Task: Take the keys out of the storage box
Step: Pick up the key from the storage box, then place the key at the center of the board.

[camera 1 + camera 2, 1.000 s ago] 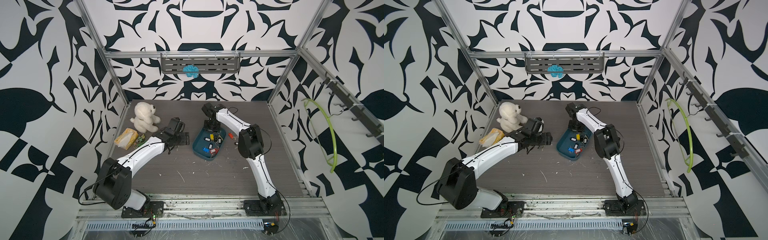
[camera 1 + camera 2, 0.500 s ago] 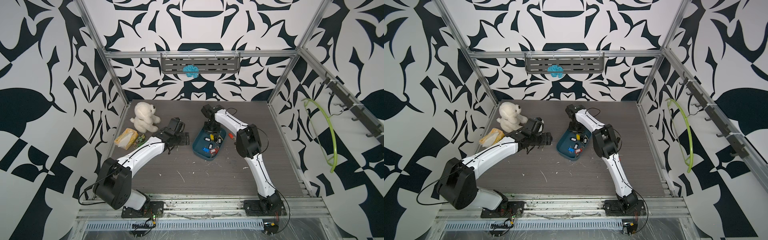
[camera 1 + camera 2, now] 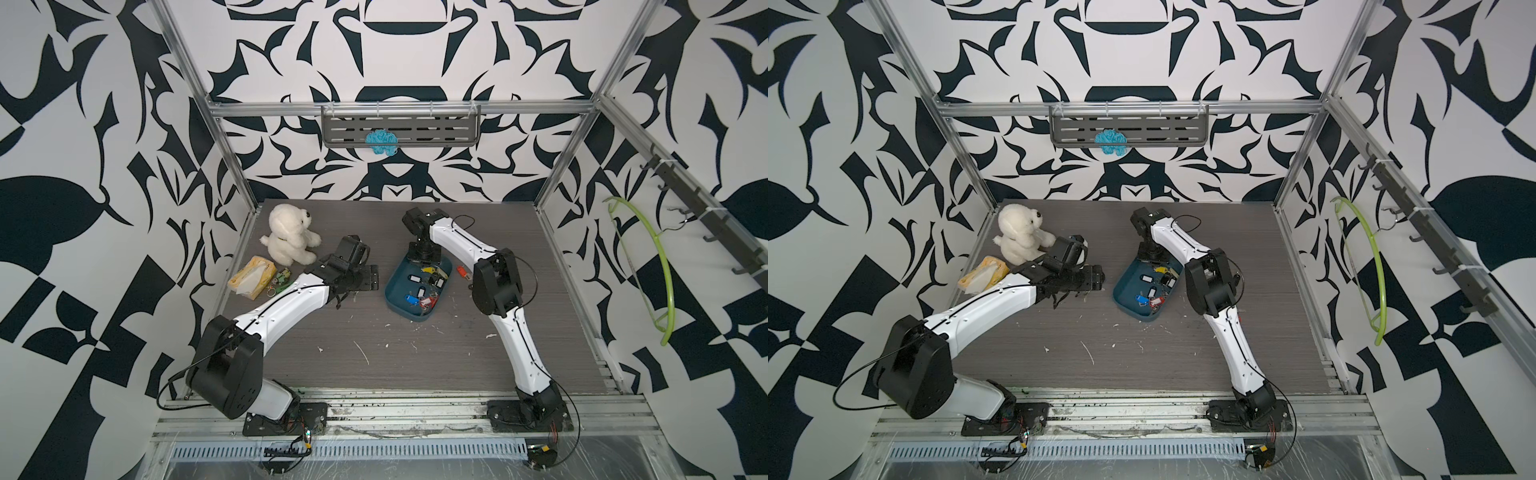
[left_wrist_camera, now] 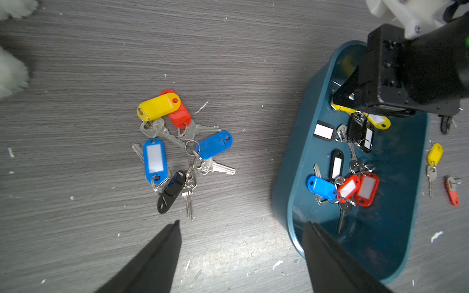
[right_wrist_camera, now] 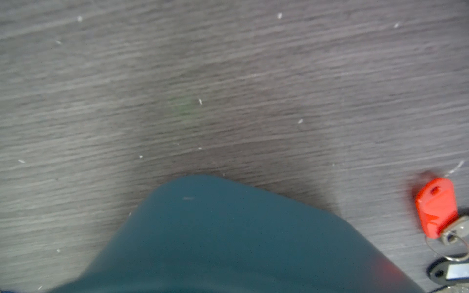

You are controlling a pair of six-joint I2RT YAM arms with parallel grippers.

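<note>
While the open left pincer [image 4: 243, 222] hangs beside the storage box [image 4: 281, 203], the closed right pincer [image 4: 342, 101] is down at the keys [image 4: 380, 122] in its far end.

We get bright, even light and soft shadows in both top views. Left wrist's crisp; right wrist's motion-smeared, storage box [image 5: 228, 241] included.

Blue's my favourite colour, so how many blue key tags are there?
3. Two blue tags lie together on the table; one is inside the storage box. More may be hidden under the right gripper.
</note>
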